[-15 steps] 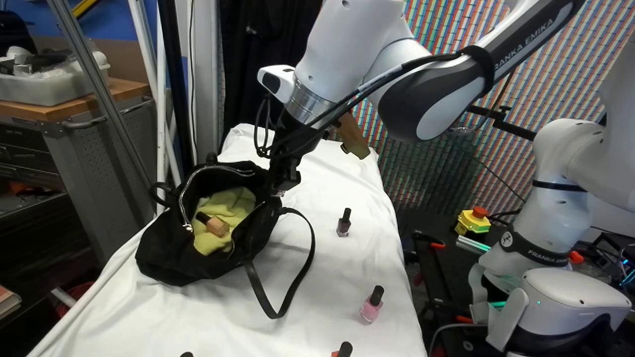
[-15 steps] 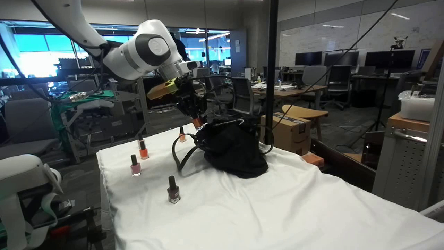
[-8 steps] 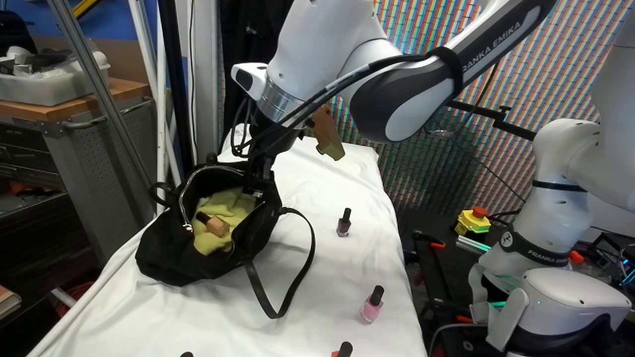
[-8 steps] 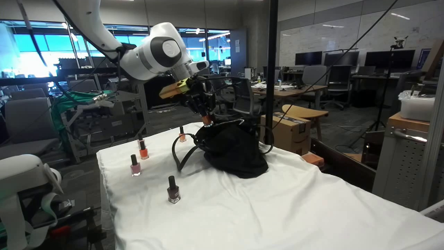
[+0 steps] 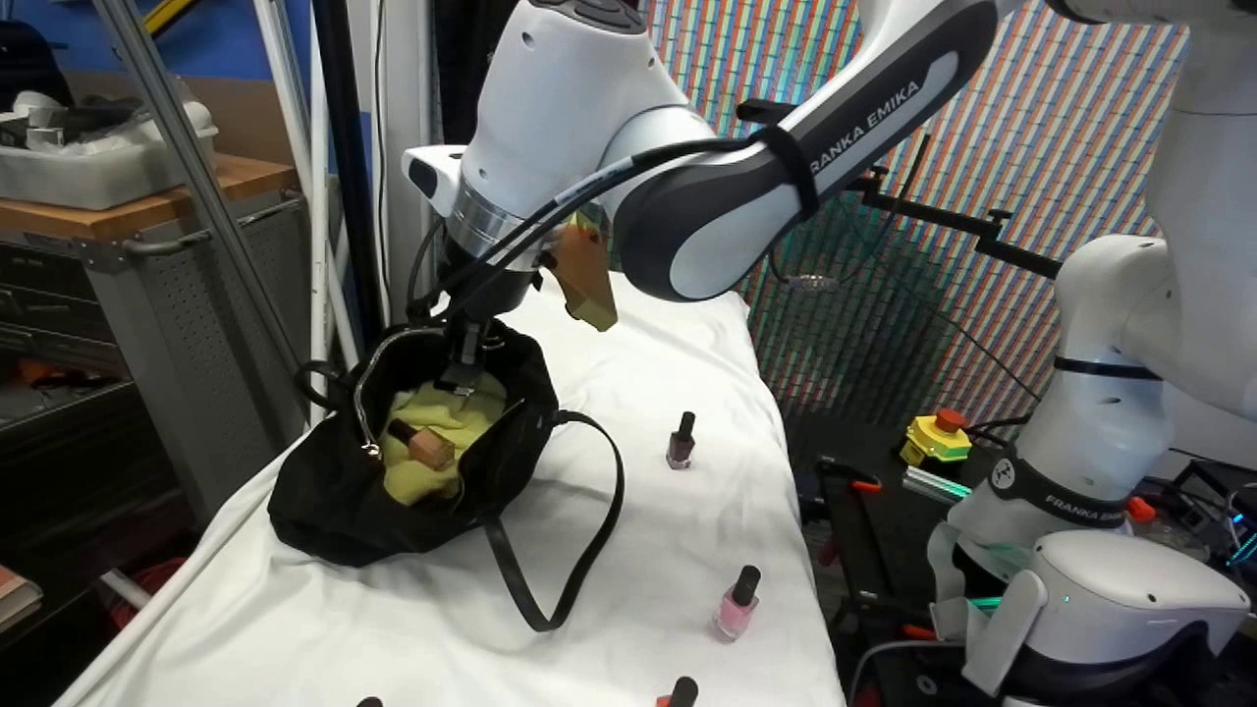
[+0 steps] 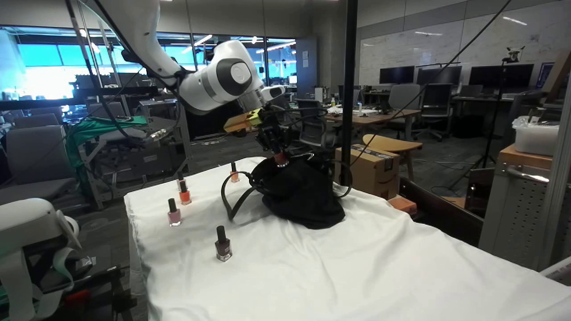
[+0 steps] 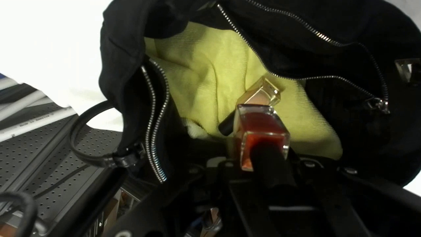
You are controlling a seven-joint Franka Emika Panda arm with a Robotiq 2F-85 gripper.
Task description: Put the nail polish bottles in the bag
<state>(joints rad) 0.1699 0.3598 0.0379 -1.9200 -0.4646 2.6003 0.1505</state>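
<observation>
The gripper (image 6: 277,149) pinches a red nail polish bottle (image 7: 261,128) by its dark cap, with the glass end pointing down at the mouth of the black bag (image 5: 324,511); how far it reaches below the rim is hard to judge. Inside the bag a tan bottle (image 5: 432,448) lies on its side on the yellow-green interior (image 5: 417,481). The bag sits open on the white-covered table (image 6: 379,267), one loop strap (image 5: 510,568) spread beside it. In an exterior view a plum bottle (image 6: 223,249) stands upright in from the table's left edge. Farther along, close to that edge, stand a pink bottle (image 6: 175,217) and an orange-red bottle (image 6: 185,197), with a half-hidden bottle (image 6: 180,184) just behind. An orange bottle (image 6: 234,178) stands near the far edge, by the strap.
</observation>
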